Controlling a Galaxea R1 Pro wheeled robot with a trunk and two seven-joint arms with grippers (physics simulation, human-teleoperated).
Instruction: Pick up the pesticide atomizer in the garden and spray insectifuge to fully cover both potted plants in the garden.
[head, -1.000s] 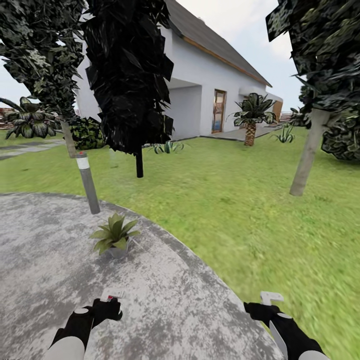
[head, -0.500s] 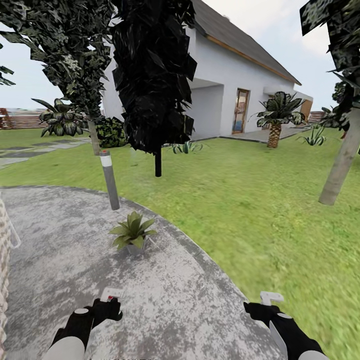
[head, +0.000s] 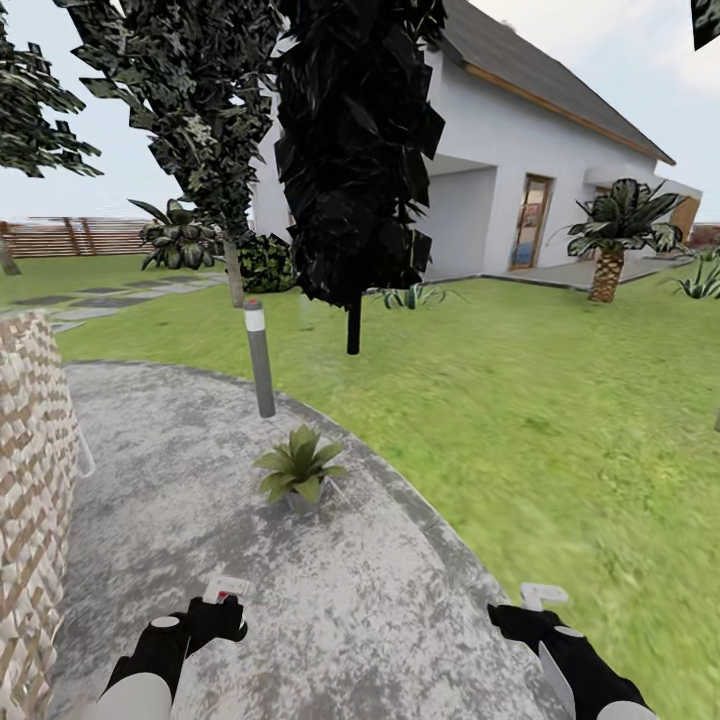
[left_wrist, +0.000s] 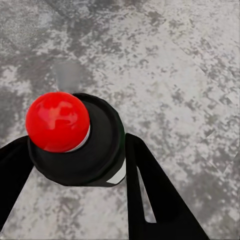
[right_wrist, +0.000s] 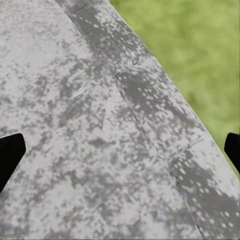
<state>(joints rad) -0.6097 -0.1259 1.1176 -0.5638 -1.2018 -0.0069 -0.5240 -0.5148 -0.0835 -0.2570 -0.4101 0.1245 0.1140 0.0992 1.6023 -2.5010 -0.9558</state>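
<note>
Your head view has swung toward your left over the last second, so the whole scene has slid across the picture. The things themselves have not moved. A woven wicker piece has come into sight, well off to the left of the potted plant (head: 300, 470). That plant sits on the grey patio (head: 180, 560), near its edge, with a grey post (head: 260, 360) just behind it and the lawn (head: 540, 420) on its far side. Your left fingers (left_wrist: 150, 195) stay clenched on a dark round bottle with a white patch and a red knob (left_wrist: 57, 121), which I take for the spray bottle (left_wrist: 97, 155), held low and short of the plant. Your right fingers (right_wrist: 10, 155) are spread wide and hold nothing. My guess is the turn is a search for the second plant.
</note>
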